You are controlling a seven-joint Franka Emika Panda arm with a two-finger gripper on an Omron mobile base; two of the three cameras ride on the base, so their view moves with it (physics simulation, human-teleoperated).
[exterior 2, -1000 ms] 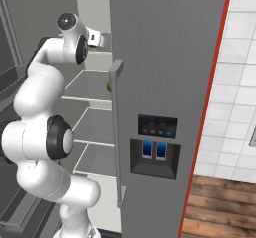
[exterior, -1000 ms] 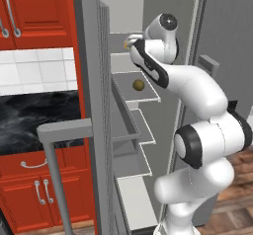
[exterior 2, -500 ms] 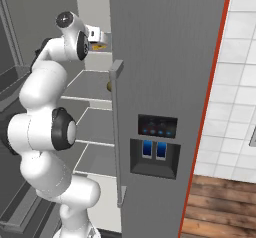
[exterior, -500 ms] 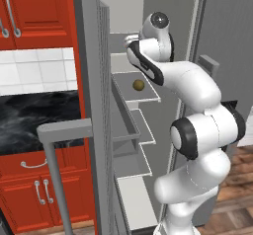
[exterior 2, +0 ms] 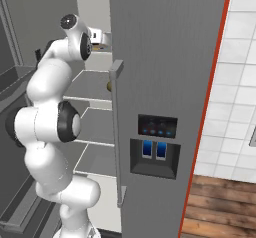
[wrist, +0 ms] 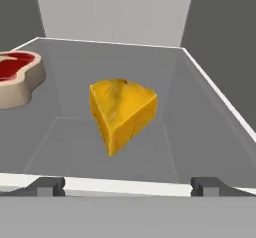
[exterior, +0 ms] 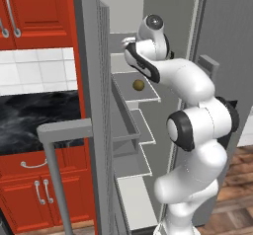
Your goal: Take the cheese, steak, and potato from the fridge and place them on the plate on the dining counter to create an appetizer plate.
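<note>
Reached deeper into the fridge (exterior: pixel 148 41) since a second ago, claw (wrist: pixel 128 186) spread wide and holding nothing. Beyond the fingertips (wrist: pixel 47 186), on a smooth grey white-edged shelf (wrist: pixel 210 132): matte yellow-orange cheese (wrist: pixel 121 113) wedge, and left of it, apart, glossy red steak (wrist: pixel 17 77) with tan rim. From the left base view, round olive-brown potato (exterior: pixel 139 85) one shelf lower.

White arm rising from the base in stacked bends, upper links folded forward at shoulder height, wrist turned level, gripper (wrist: pixel 128 186) pointing straight ahead, jaws spread wide, dark fingertips (wrist: pixel 47 186) far apart at the hand view's bottom, nothing between them
</note>
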